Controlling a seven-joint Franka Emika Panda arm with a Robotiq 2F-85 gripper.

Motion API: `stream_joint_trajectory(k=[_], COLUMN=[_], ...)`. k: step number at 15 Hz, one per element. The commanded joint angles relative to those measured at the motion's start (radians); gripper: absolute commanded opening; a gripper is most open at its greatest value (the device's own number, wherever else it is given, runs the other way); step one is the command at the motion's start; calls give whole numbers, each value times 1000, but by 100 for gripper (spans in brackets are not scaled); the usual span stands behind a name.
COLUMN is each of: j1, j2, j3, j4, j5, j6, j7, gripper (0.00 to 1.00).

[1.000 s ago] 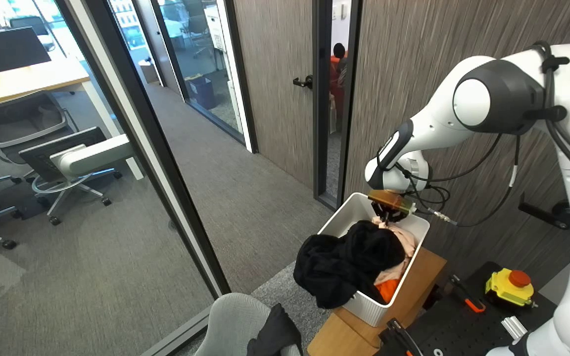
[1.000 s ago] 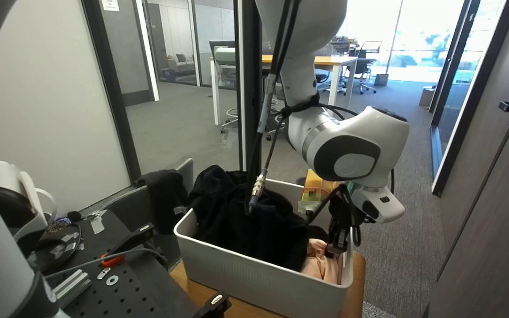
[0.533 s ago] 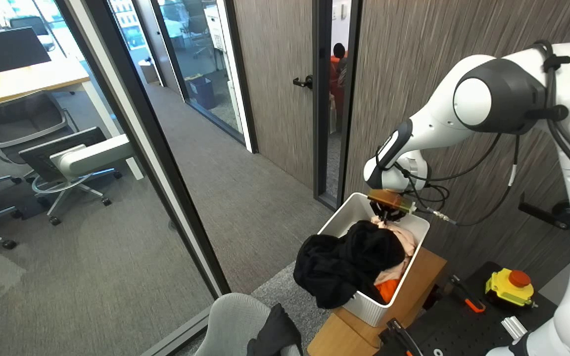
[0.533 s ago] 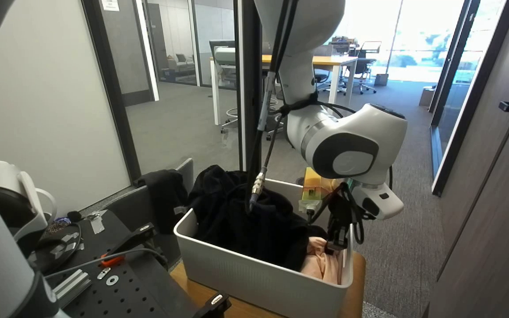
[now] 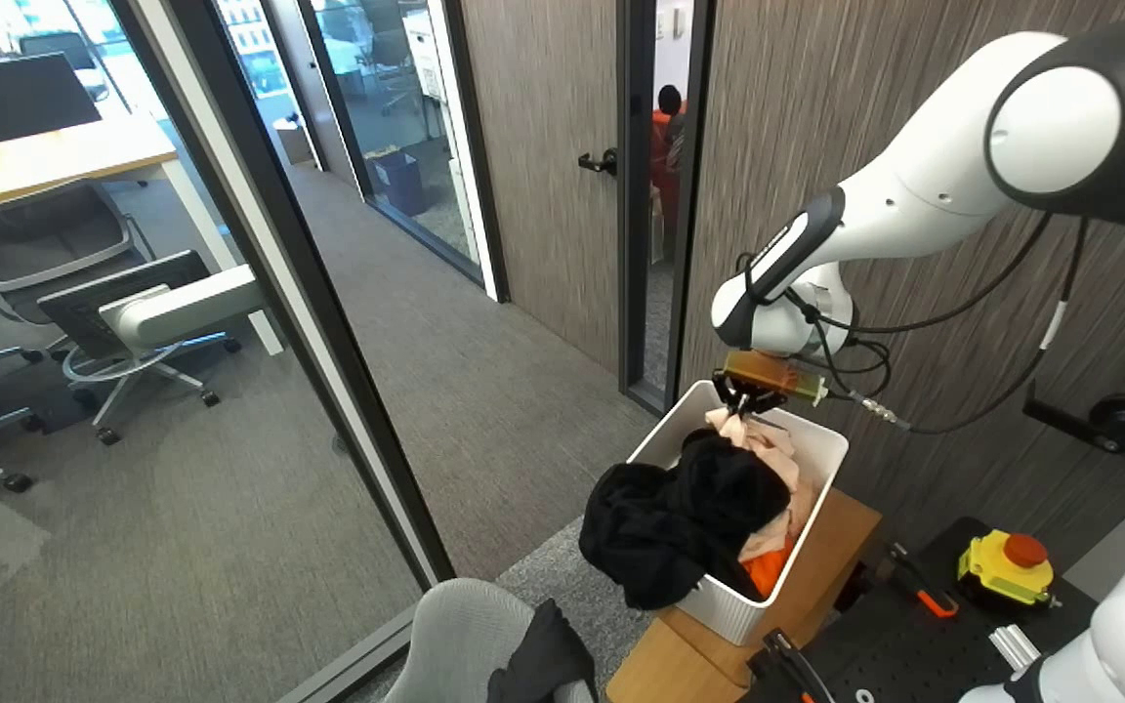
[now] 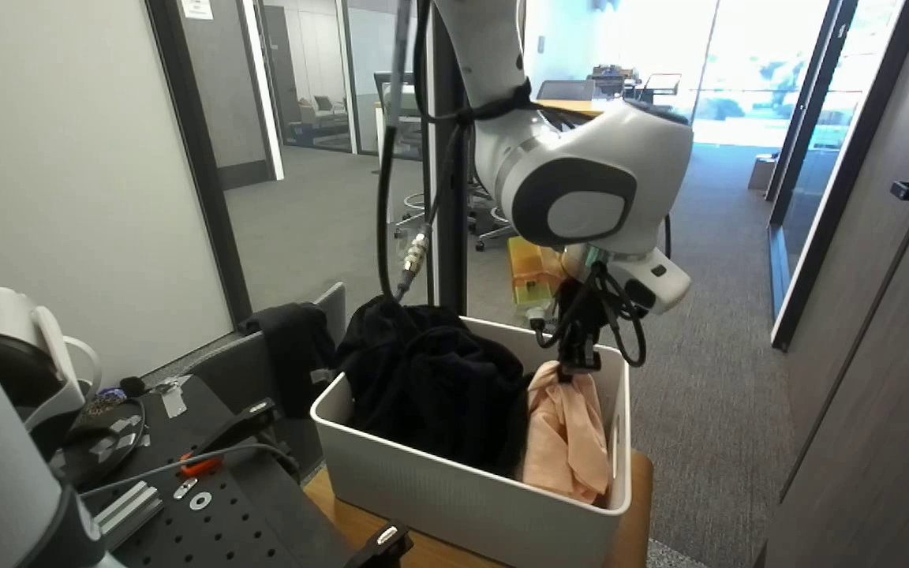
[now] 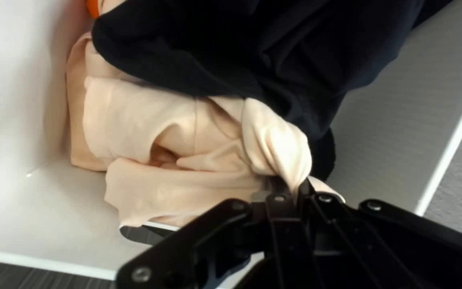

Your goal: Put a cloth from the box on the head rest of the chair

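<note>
My gripper (image 7: 293,188) is shut on a bunched fold of the peach cloth (image 7: 134,116). In both exterior views the gripper (image 5: 740,402) (image 6: 577,367) is over the far end of the white box (image 6: 454,489), near rim height. The peach cloth (image 5: 768,449) (image 6: 565,442) is pulled up at the grip, and its lower part still lies in the box. A black cloth (image 5: 680,517) (image 6: 439,394) lies beside it and hangs over the box rim. An orange cloth (image 5: 768,568) shows beneath. The grey chair (image 5: 465,635) has a dark cloth (image 5: 548,659) draped over its backrest.
The box stands on a wooden stand (image 5: 655,664). A black perforated table (image 6: 210,528) near the robot base holds tools, and an emergency stop (image 5: 1007,566) sits there. A glass partition (image 5: 328,391) stands beside the chair. A wood-panelled wall (image 5: 914,59) is behind the arm.
The gripper has risen from inside the box and shifted slightly, pulling the top of the peach cloth upward. The arm has lifted with it. The black cloth has barely moved.
</note>
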Motion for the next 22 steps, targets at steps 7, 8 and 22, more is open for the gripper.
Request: stream_joint_trajectory(k=[7, 8, 22], j1=[26, 45, 324], j2=[-553, -598, -724], j3=[58, 45, 95], j4=[-252, -253, -20], j5=[254, 241, 113], j6=[-223, -258, -353], j7=[-448, -446, -338], gripper=[7, 7, 7])
